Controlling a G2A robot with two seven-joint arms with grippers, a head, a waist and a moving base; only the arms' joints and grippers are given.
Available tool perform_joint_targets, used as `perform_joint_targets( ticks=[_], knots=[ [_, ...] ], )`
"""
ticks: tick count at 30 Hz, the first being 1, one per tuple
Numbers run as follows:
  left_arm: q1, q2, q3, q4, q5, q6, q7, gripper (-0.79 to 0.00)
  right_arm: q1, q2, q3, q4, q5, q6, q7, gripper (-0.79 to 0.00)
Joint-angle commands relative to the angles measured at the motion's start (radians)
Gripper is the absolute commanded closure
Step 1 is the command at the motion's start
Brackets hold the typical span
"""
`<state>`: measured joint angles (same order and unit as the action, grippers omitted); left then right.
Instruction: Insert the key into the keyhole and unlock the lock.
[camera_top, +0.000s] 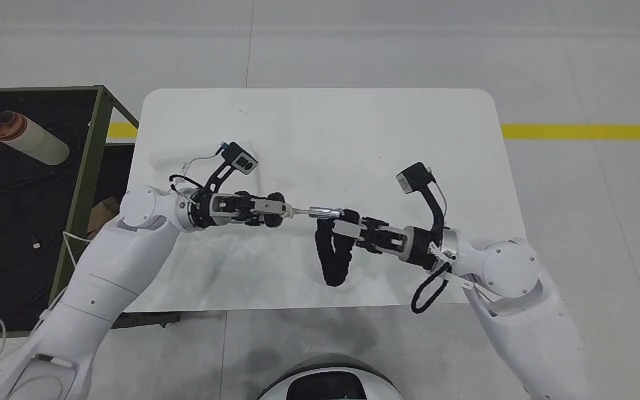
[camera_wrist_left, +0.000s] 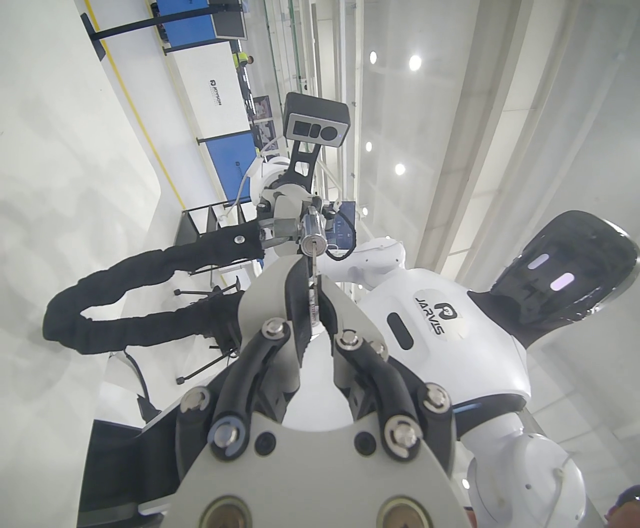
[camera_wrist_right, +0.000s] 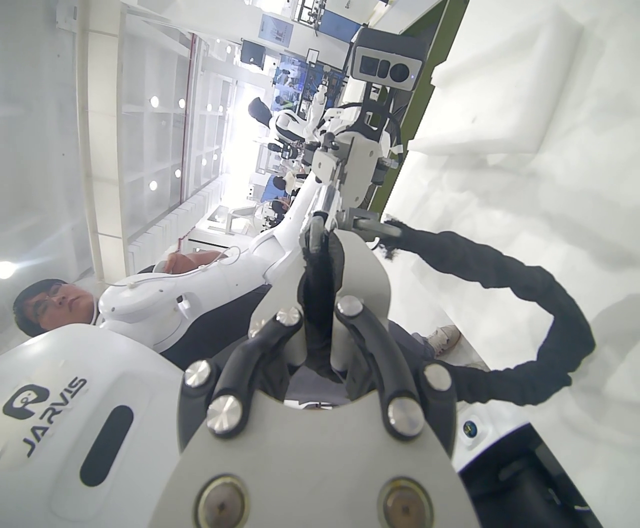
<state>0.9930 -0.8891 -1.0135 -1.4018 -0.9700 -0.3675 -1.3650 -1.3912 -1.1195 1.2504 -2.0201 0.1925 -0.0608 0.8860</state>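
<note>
Both grippers are held above the white table (camera_top: 400, 130), facing each other. My left gripper (camera_top: 283, 210) (camera_wrist_left: 311, 280) is shut on a thin metal key (camera_top: 300, 212) (camera_wrist_left: 313, 305). The key's tip meets the keyhole in the round silver lock cylinder (camera_top: 323, 212) (camera_wrist_left: 314, 244); how deep it sits I cannot tell. My right gripper (camera_top: 345, 220) (camera_wrist_right: 320, 245) is shut on the lock's black-covered end, with the cylinder (camera_wrist_right: 327, 200) sticking out past its fingers. The lock's black sleeved cable (camera_top: 332, 258) (camera_wrist_left: 125, 280) (camera_wrist_right: 500, 270) hangs in a loop above the table.
A dark green cart (camera_top: 90, 150) stands off the table's left edge with a pale roll (camera_top: 30, 138) on it. The table's far half and right side are bare white surface, but for a white foam block at the far half's left.
</note>
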Motion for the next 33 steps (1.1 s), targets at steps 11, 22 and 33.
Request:
perform_joint_targets(
  ticks=[11, 22, 33],
  knots=[
    [0.023, -0.021, -0.051, -0.023, 0.082, 0.015, -0.012, 0.0, 0.001, -0.003, -0.011, -0.019, -0.089, 0.015, -0.011, 0.0],
    [0.057, -0.032, -0.1, -0.061, 0.155, 0.015, 0.0, 0.0, 0.005, -0.006, -0.027, -0.049, -0.19, 0.039, -0.018, 0.0],
    [0.072, -0.044, -0.113, -0.077, 0.133, 0.027, -0.03, 0.0, 0.015, -0.009, -0.027, -0.037, -0.15, 0.056, -0.006, 0.0]
  ],
)
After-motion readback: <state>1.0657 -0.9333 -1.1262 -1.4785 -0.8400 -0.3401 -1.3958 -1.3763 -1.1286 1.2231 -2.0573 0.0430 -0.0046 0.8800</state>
